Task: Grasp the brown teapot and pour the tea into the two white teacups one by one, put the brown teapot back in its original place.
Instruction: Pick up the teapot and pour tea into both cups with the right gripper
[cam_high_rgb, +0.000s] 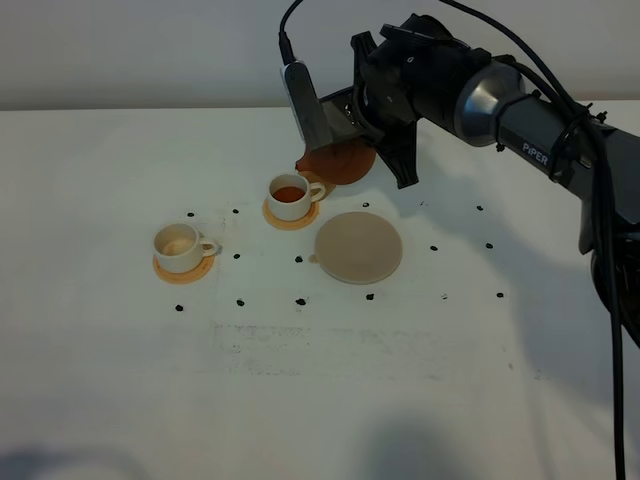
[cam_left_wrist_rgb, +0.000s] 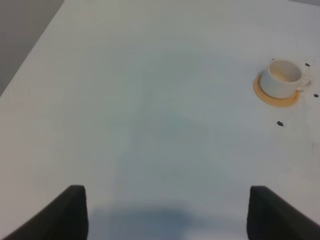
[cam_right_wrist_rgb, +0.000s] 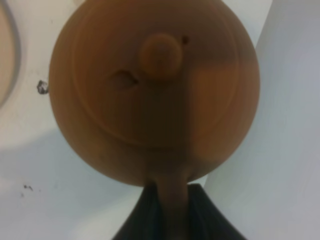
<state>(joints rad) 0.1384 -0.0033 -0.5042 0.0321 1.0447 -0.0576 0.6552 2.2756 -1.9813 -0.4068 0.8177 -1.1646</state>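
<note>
The brown teapot (cam_high_rgb: 338, 162) hangs tilted in the air, its spout low over the right white teacup (cam_high_rgb: 290, 196), which holds reddish-brown tea. My right gripper (cam_high_rgb: 347, 122) is shut on the teapot's loop handle. The right wrist view looks down on the teapot (cam_right_wrist_rgb: 155, 90), with the gripper (cam_right_wrist_rgb: 172, 212) clamped on the handle. The left white teacup (cam_high_rgb: 180, 244) has a pale inside and sits on its coaster; it also shows in the left wrist view (cam_left_wrist_rgb: 282, 79). The beige trivet (cam_high_rgb: 358, 247) lies bare. My left gripper (cam_left_wrist_rgb: 167, 212) is open over bare table.
Small black marks (cam_high_rgb: 300, 301) dot the white table around the cups and the trivet. Each cup has an orange-tan coaster (cam_high_rgb: 183, 270) under it. The right arm (cam_high_rgb: 520, 120) reaches in from the right. The table's left edge (cam_left_wrist_rgb: 30, 55) shows in the left wrist view.
</note>
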